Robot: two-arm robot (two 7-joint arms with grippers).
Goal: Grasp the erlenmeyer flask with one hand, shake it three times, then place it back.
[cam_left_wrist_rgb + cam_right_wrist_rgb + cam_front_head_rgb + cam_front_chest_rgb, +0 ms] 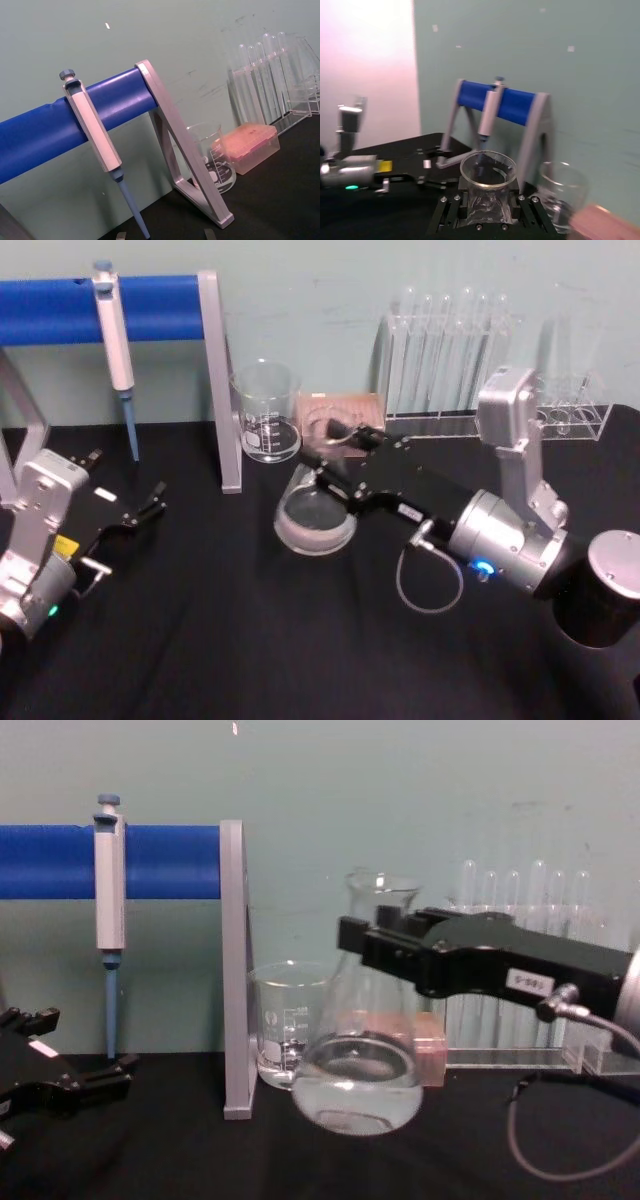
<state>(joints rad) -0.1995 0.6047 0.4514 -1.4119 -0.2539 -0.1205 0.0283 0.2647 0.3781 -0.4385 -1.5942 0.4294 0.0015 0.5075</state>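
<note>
The right gripper (372, 942) clamps the neck of the erlenmeyer flask (355, 1082), tilted just in front of the beaker (288, 1020); the glass is likely light, slippery and fragile, so grip under the flared rim; left gripper (142, 508) parked well left of it, jaws apart

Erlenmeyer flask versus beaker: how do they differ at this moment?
The erlenmeyer flask is conical with a narrow neck; the beaker is straight-sided. The flask is taller than the beaker. The right gripper clamps the flask's neck; the beaker stands free. Both are clear glass with white marks.
</note>
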